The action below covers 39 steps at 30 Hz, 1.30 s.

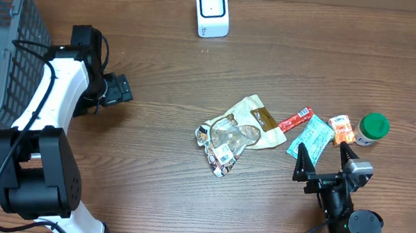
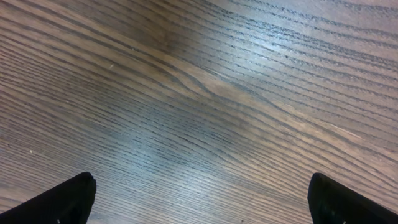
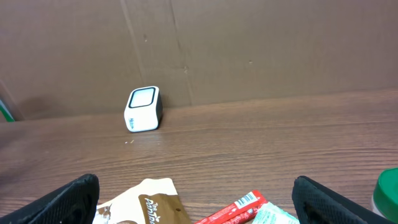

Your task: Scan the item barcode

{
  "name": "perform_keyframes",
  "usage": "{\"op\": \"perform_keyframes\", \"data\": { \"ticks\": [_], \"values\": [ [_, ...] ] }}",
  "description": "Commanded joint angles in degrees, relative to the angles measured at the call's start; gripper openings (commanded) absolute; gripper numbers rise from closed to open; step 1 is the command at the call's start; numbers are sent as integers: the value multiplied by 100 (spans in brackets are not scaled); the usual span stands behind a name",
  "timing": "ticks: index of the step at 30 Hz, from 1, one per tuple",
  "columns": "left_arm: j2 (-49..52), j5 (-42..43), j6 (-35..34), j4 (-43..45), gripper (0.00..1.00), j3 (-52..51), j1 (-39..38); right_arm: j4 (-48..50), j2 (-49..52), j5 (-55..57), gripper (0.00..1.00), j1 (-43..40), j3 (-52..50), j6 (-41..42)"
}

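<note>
The barcode scanner point(image 1: 211, 10), a small white box, stands upright at the far edge of the table point(image 1: 150, 164), well apart from everything else. In the right wrist view its pale window faces back toward the robot's side. The items to scan lie in a loose row on the right half of the table. A crumpled beige snack pouch point(image 1: 241, 127) is nearest the middle, its long axis running from near-left to far-right, with a clear printed end at the near-left. To its right lies a red stick packet point(image 1: 296, 120), slanted along the same diagonal. Just beside it is a teal packet point(image 1: 312, 136), flat and tilted the same way, its narrow end pointing toward the robot. Further right are a small orange packet point(image 1: 341, 129) and a green-lidded jar point(image 1: 374, 126), which stands upright close to the orange packet. The right gripper point(image 1: 323, 157) sits just on the near side of these items, its jaws spread wide and gripping nothing. Seen from overhead, one fingertip overlaps the teal packet's near end and the other points at the orange packet; neither touches. The left gripper point(image 1: 122, 89) is far off on the left, near a grey mesh basket point(image 1: 2, 28). It points down and is also spread wide and empty, with only bare wood grain between its fingertips in its own wrist view.
</note>
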Motion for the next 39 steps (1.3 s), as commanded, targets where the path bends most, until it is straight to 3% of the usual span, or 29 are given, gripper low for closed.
{"op": "perform_keyframes", "data": {
  "ticks": [1, 15, 31, 39],
  "values": [
    [48, 28, -33, 7, 100, 85, -15, 24, -52, 9, 100, -7, -61, 11],
    [-345, 28, -35, 7, 100, 85, -13, 24, -52, 9, 100, -7, -61, 11],
    [-4841, 26, -33, 2, 100, 85, -52, 24, -52, 9, 100, -7, -61, 11],
    [-5941, 26, -35, -39, 100, 68, -52, 24, -52, 9, 100, -7, -61, 11]
  ]
}}
